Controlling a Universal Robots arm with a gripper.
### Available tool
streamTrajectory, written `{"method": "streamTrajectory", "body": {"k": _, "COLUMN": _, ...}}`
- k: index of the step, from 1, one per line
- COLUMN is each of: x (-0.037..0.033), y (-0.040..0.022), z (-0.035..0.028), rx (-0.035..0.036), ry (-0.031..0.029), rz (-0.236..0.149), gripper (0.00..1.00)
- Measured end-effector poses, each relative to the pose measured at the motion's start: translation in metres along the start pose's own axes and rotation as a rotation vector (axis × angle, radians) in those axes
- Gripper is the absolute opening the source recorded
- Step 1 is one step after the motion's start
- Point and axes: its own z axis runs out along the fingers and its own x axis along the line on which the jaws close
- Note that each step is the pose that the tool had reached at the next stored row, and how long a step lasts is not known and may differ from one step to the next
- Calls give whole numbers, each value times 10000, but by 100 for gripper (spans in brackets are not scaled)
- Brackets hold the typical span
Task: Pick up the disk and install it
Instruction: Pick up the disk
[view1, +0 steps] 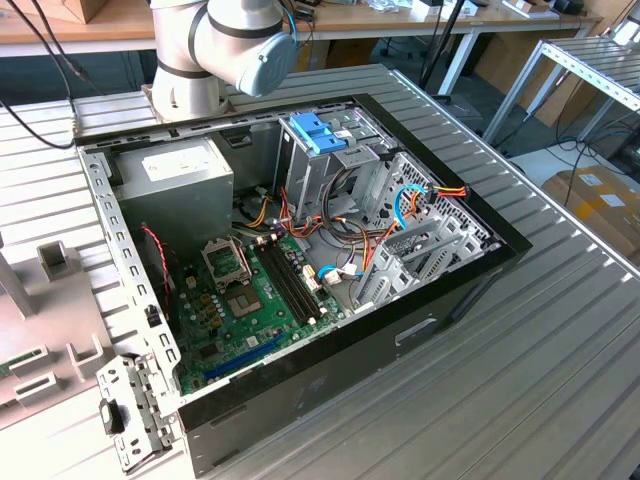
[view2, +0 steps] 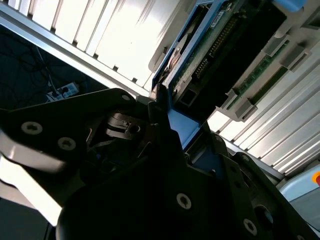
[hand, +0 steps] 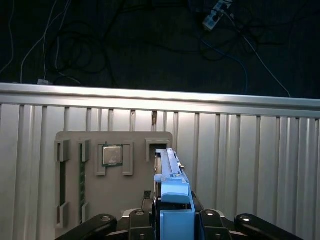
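Now our gripper (hand: 172, 222) has its jaws clamped on the disk (hand: 169, 165) at the grey parts tray (hand: 112, 200); pickup underway, we judge. Installing demands squaring it with the drive cage (view1: 298, 175).

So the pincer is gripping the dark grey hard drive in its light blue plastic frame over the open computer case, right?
Not over the open computer case. The first wrist view shows the pincer gripping the dark grey hard drive in its light blue plastic frame over the flat grey parts tray.
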Motion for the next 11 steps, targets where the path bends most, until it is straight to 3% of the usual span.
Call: {"method": "streamTrajectory", "body": {"k": 11, "x": -2, "y": 1, "z": -48, "rx": 1, "ry": -19, "rz": -1, "gripper": 37}}
